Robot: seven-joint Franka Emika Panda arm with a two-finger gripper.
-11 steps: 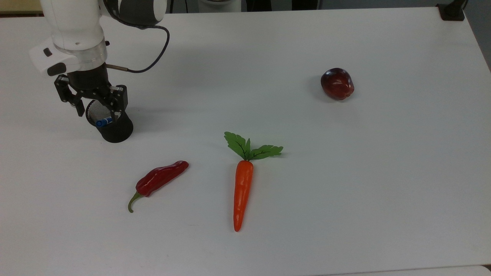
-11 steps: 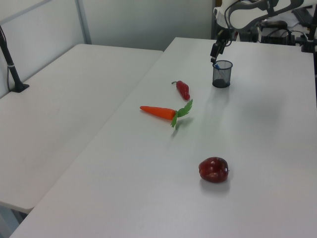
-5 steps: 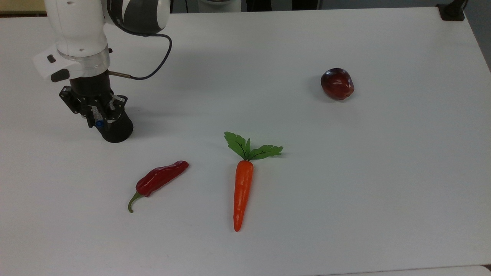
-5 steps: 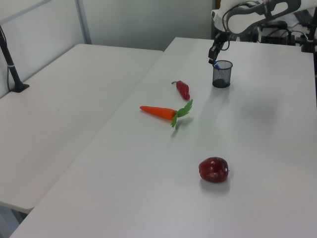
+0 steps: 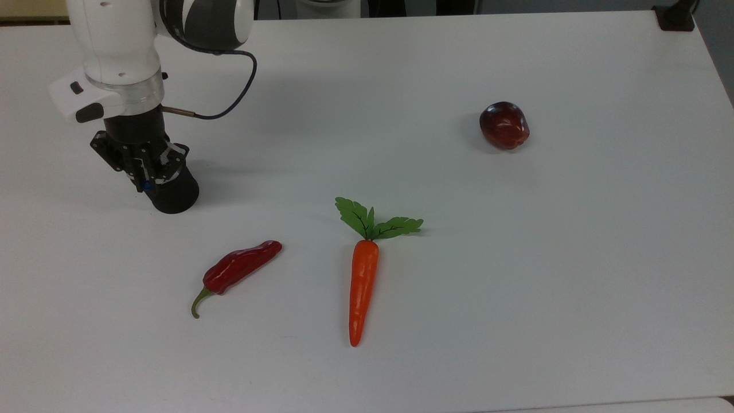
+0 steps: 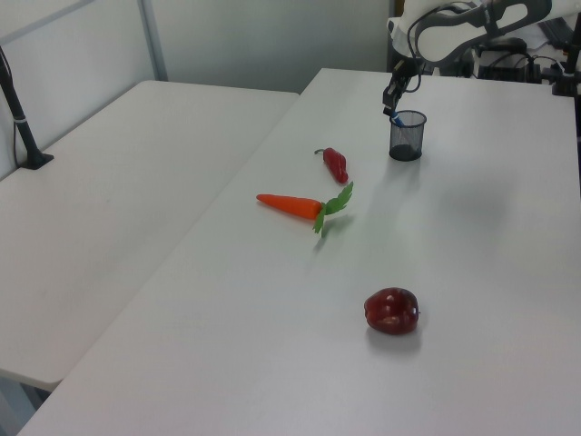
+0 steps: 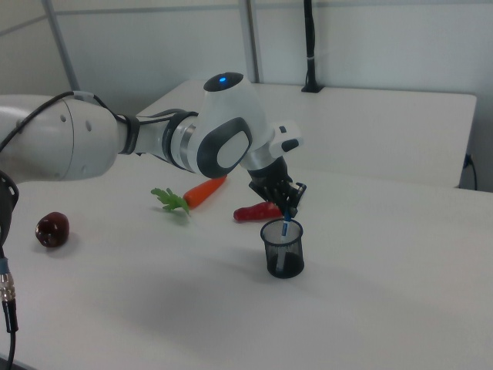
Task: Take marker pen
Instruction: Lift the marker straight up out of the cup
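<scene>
The marker pen (image 7: 286,229) stands leaning in a black mesh cup (image 7: 283,248), its blue top poking above the rim. My gripper (image 7: 286,206) hangs right over the cup's mouth and is shut on the pen's blue top. In the top view the gripper (image 5: 145,175) covers most of the cup (image 5: 172,197), and a blue speck of the marker pen (image 5: 148,185) shows between the fingers. In the left view the gripper (image 6: 394,107) sits at the cup's (image 6: 407,135) rim.
On the white table (image 5: 516,287) lie a red chilli pepper (image 5: 238,269), an orange carrot with green leaves (image 5: 362,281) and a dark red apple (image 5: 504,125). A black clamp post (image 7: 309,46) stands on the neighbouring table.
The gripper has come down onto the cup and its fingers have gone from wide apart to shut on the pen's blue top.
</scene>
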